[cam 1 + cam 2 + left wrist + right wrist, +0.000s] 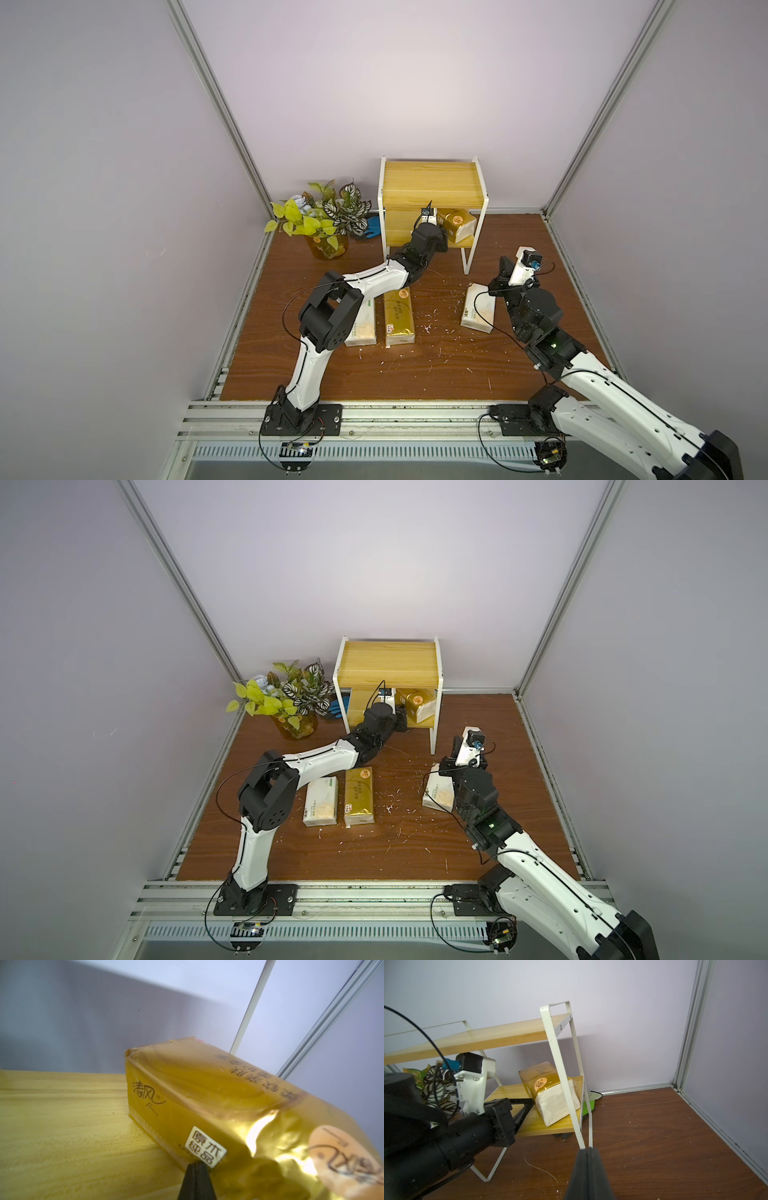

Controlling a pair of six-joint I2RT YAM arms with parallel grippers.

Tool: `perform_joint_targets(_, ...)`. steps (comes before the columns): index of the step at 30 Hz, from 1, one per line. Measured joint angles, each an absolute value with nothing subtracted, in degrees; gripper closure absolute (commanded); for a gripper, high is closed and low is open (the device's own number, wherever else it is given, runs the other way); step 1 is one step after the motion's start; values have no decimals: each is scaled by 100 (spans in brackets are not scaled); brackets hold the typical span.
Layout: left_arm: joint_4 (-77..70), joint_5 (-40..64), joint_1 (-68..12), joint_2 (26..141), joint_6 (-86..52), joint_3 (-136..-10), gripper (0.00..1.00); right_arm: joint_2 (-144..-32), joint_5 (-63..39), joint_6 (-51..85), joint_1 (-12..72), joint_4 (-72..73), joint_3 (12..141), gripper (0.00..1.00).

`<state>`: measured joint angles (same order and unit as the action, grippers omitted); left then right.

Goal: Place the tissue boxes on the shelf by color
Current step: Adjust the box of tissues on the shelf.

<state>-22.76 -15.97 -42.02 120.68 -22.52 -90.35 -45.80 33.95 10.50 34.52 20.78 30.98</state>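
Gold pack point(207, 1093), side face: 清风 printed in dark script. White square label point(205, 1149) on it reads 原木纯品. Round orange mark point(342, 1159): 清风, seen inverted. Top-face line too blurred to read.

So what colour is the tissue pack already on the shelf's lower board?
Shiny gold pack with a round orange mark; best in the left wrist view.
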Motion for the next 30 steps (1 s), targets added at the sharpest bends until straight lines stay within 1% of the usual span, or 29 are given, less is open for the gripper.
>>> perform_joint_targets(5,-2196,-1802,-4202,12199,-2034,-9231,99,-4368,3352,1094,3448,2060,2956,100)
perform_joint_targets(10,-2163,-1964,-4202,12193,-1835,-9223,99,-4381,3400,1118,3393,2086,2834,100)
perform_joint_targets(13,-2171,-2001,-4202,12105,-1732,-9094,99,-4602,3361,1144,3175,2292,2888,100)
perform_joint_targets(16,-2200,-2027,-4202,11944,-1658,-8864,99,-5124,3116,1387,2709,2456,3181,100)
perform_joint_targets(23,-2213,-2014,-4191,11712,-1636,-8554,99,-6499,1796,2554,1221,2930,4165,100)
perform_joint_targets(30,-2344,-1885,-4099,11664,-1826,-8447,99,-8060,-473,3935,-71,3356,5356,100)
